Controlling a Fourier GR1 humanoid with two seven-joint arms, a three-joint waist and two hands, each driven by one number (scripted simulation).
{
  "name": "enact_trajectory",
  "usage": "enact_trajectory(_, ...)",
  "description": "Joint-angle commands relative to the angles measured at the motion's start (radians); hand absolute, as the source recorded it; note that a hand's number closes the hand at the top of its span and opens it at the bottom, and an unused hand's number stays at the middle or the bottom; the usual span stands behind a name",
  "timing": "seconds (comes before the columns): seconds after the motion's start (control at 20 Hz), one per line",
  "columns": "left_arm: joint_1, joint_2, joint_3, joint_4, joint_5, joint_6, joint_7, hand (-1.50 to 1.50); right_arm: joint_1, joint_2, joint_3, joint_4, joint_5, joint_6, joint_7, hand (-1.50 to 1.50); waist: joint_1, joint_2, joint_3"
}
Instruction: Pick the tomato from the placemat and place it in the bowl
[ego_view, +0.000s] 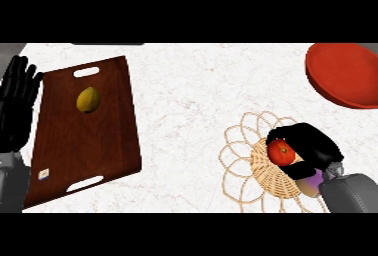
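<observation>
Tray (111, 130) left (1 lemon (88, 99) on it); placemat (267, 176) right, tomato (281, 150) over it; bowl (343, 75) behind placemat.

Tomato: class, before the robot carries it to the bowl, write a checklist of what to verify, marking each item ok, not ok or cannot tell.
1. Right hand curled round the tomato: ok.
2. Tomato lifted off the placemat: cannot tell.
3. Bowl in view beyond the placemat, partly cut by the view's edge: ok.
4. Counter between placemat and bowl free of things: ok.
5. Left hand resting open at the left edge, off the path: ok.
6. Lemon on the tray, far from the path: ok.
</observation>
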Motion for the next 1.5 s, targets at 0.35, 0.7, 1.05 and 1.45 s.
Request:
enact_trajectory(0.35,0.028,-0.028,-0.002,0.005,-0.014,-0.001,-0.025,0.0,0.033,-0.161,-0.195,0.092,-0.042,-0.095,-0.237,1.5,-0.007,0.007,0.011)
enact_trajectory(0.7,0.019,-0.007,0.027,0.007,0.001,-0.007,-0.039,0.0,0.043,-0.483,-0.483,0.396,-0.083,-0.087,-0.316,1.5,-0.037,0.039,0.025)
enact_trajectory(1.05,0.011,-0.011,0.023,0.006,0.0,-0.009,-0.051,0.0,-0.01,-0.678,-0.669,0.632,-0.149,-0.15,-0.471,1.5,-0.004,0.038,0.027)
enact_trajectory(1.45,0.003,-0.016,0.016,0.025,0.019,-0.03,-0.033,0.0,-0.096,-0.817,-0.794,0.826,-0.266,-0.12,-0.753,1.5,0.027,0.029,0.024)
